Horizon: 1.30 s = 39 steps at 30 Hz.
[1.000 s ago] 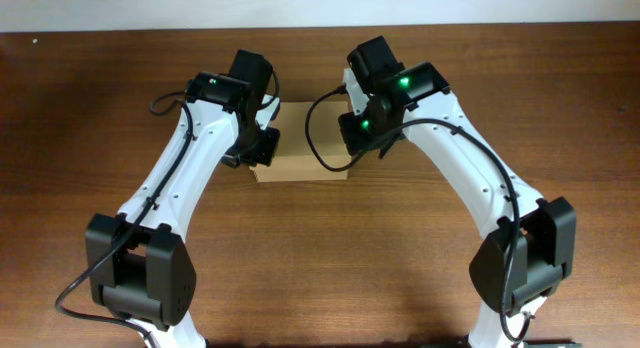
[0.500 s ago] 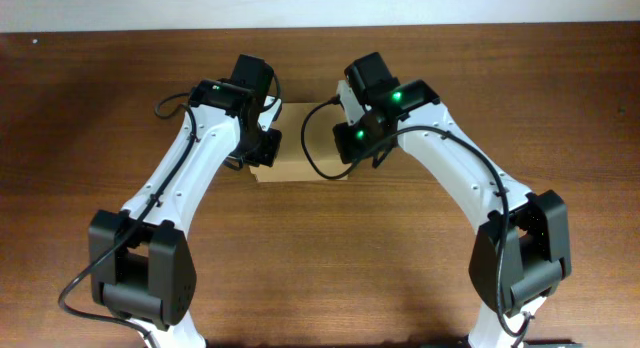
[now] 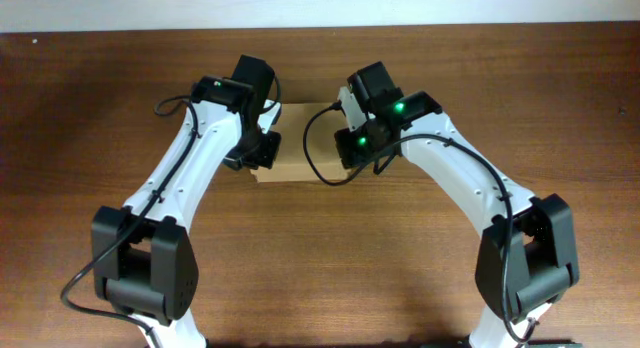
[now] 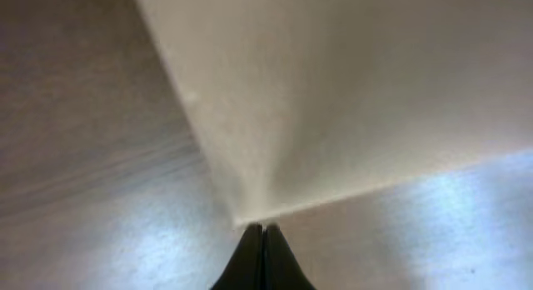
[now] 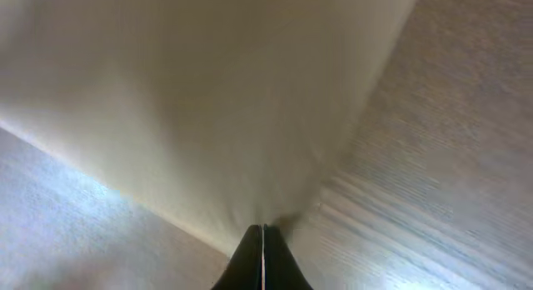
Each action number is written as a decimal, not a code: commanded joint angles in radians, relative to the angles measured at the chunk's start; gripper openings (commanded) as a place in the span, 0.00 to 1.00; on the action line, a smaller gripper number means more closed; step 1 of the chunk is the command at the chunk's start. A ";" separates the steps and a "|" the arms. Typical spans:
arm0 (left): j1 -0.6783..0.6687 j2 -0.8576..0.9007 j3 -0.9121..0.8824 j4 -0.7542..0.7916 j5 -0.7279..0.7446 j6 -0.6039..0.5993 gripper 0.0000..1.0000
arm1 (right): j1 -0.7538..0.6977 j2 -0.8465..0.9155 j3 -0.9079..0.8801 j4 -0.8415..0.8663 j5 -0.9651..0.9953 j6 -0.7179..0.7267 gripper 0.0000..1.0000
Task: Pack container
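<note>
The container (image 3: 300,148) is a plain tan cardboard box with its lid down, lying on the table between my two arms. My left gripper (image 4: 263,228) is shut and empty, its tips pressed against the box's near left corner (image 4: 333,98). My right gripper (image 5: 263,228) is also shut and empty, with its tips against the box's near right corner (image 5: 208,98). From overhead both sets of fingers are hidden under the wrist housings, which sit at the box's left end (image 3: 258,148) and right end (image 3: 358,143).
Brown wooden table (image 3: 320,258) runs all round the box. Both white arms reach in from the front edge, their bases at the front left (image 3: 140,268) and front right (image 3: 525,258). A black cable (image 3: 312,153) loops over the box's right part.
The right wrist has turned and shifted slightly forward at the box's right end. The left arm has barely moved. Both grippers stay shut.
</note>
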 commanded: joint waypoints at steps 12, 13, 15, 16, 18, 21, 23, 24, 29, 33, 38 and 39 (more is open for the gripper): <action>0.071 -0.001 0.694 -0.198 -0.190 -0.034 0.11 | -0.238 -0.063 0.530 -0.331 0.280 -0.119 0.04; 0.084 -0.001 0.714 -0.198 -0.190 -0.034 0.12 | -0.250 -0.063 0.534 -0.334 0.279 -0.119 0.04; 0.129 -0.001 0.749 -0.198 -0.190 -0.034 0.16 | -0.287 -0.062 0.534 -0.332 0.290 -0.119 0.04; 0.145 -0.001 0.751 -0.198 -0.190 -0.034 0.18 | -0.302 -0.062 0.534 -0.325 0.310 -0.120 0.04; 0.177 0.000 0.751 -0.205 -0.190 -0.034 0.19 | -0.330 -0.062 0.534 -0.310 0.353 -0.119 0.04; 0.219 0.000 0.746 -0.221 -0.190 -0.034 0.32 | -0.370 -0.062 0.534 -0.299 0.381 -0.119 0.06; 0.235 0.000 0.746 -0.235 -0.190 -0.034 0.70 | -0.395 -0.062 0.534 -0.301 0.380 -0.118 0.12; 0.239 0.000 0.746 -0.249 -0.190 -0.034 1.00 | -0.403 -0.062 0.534 -0.303 0.380 -0.118 0.19; 0.244 0.000 0.746 -0.314 -0.190 -0.033 1.00 | -0.414 -0.062 0.534 -0.338 0.380 -0.118 0.99; 0.244 0.000 0.746 -0.326 -0.190 -0.034 1.00 | -0.413 -0.062 0.534 -0.409 0.380 -0.118 0.99; 0.243 0.000 0.746 -0.326 -0.190 -0.034 1.00 | -0.413 -0.062 0.533 -0.468 0.380 -0.118 0.99; 0.243 0.000 0.746 -0.326 -0.190 -0.034 1.00 | -0.413 -0.062 0.533 -0.468 0.380 -0.118 0.99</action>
